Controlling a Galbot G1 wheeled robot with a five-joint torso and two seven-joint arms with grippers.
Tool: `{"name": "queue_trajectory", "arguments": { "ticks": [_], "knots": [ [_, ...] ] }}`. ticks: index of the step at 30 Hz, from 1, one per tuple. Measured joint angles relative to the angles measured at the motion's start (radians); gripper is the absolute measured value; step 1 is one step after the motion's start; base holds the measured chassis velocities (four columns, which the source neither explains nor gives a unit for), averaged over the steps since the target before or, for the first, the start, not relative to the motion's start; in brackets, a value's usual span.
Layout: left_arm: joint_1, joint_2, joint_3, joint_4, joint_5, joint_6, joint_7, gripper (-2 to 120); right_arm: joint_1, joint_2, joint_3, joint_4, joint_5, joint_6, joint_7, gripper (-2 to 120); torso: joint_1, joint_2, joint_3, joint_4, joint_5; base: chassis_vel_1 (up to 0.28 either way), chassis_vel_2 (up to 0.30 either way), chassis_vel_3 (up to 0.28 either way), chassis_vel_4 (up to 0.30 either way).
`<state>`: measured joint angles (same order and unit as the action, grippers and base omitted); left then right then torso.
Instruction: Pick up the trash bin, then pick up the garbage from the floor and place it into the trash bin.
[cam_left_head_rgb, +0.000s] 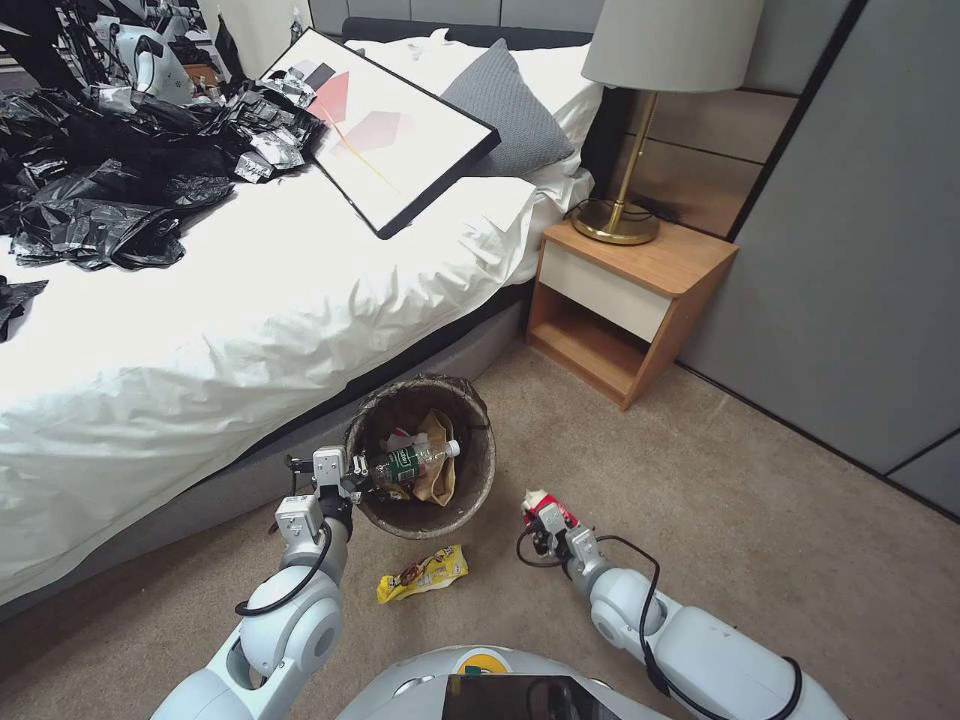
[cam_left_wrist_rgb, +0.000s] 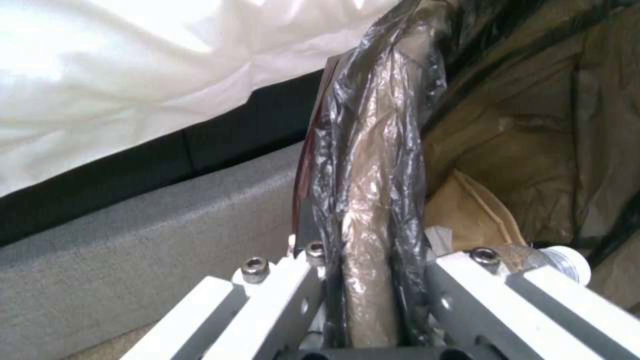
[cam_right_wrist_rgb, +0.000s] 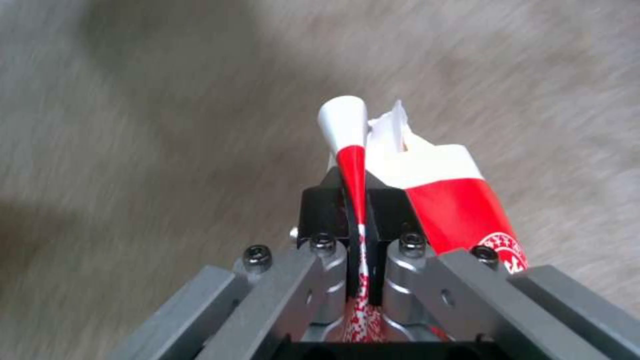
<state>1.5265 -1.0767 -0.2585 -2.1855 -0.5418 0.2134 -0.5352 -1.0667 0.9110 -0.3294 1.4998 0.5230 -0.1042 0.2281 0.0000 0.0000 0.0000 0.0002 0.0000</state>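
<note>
My left fingers (cam_left_wrist_rgb: 363, 280) pinch the rim of the trash bin (cam_left_head_rgb: 478, 478), which hangs upright above the carpet by the bed. A bottle (cam_left_head_rgb: 410, 463) lies across inside it, cap pointing toward the nightstand. My right fingers (cam_right_wrist_rgb: 357, 220) squeeze a flattened red-and-white paper cup (cam_right_wrist_rgb: 433, 190), its long side pointing away from me, just beside the bin. A yellow wrapper (cam_left_head_rgb: 423, 573) lies flat nearby.

Bin wall: the trash bin (cam_left_head_rgb: 470, 490) shows its lined mouth from the head view, and its outer brown side can be made out.
Bin contents: the bottle (cam_left_head_rgb: 412, 464) lies over a brown paper bag (cam_left_head_rgb: 437, 470); whatever is beneath is hidden.
Left hand (cam_left_wrist_rgb: 367, 280): clamped on the liner-wrapped rim, fingertips buried in black plastic.
Red-and-white cup (cam_right_wrist_rgb: 427, 185): crushed in the right hand (cam_right_wrist_rgb: 360, 220), its lower part covered by the fingers.
Carpet: smeared with blur in the right wrist view.
Lamp (cam_left_head_rgb: 640, 120): shade cut off by the top edge.
</note>
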Motion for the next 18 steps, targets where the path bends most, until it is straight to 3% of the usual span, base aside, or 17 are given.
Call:
{"name": "queue_trajectory", "arguments": {
  "ticks": [9,16,18],
  "knots": [
    [-0.006,0.002,0.006,0.004,-0.002,0.0,-0.001,0,-0.035,-0.006,0.097,0.096,0.003,-0.01,0.073,0,0.0,0.0,0.0,0.0,0.0001,0.0,0.0,0.0,0.0],
    [-0.009,0.004,0.012,0.007,-0.003,0.002,-0.002,0,-0.051,-0.024,0.21,0.248,0.008,0.0,0.189,0,0.0,0.0,0.0,-0.0001,0.0001,0.0,0.0,0.0,0.0],
    [-0.002,0.005,0.015,0.009,-0.003,0.002,-0.002,0,-0.052,-0.029,0.273,0.353,0.02,0.007,0.251,0,0.0,0.0,0.0,-0.0001,0.0001,0.0,0.0,0.0,0.0]
  ]
}}
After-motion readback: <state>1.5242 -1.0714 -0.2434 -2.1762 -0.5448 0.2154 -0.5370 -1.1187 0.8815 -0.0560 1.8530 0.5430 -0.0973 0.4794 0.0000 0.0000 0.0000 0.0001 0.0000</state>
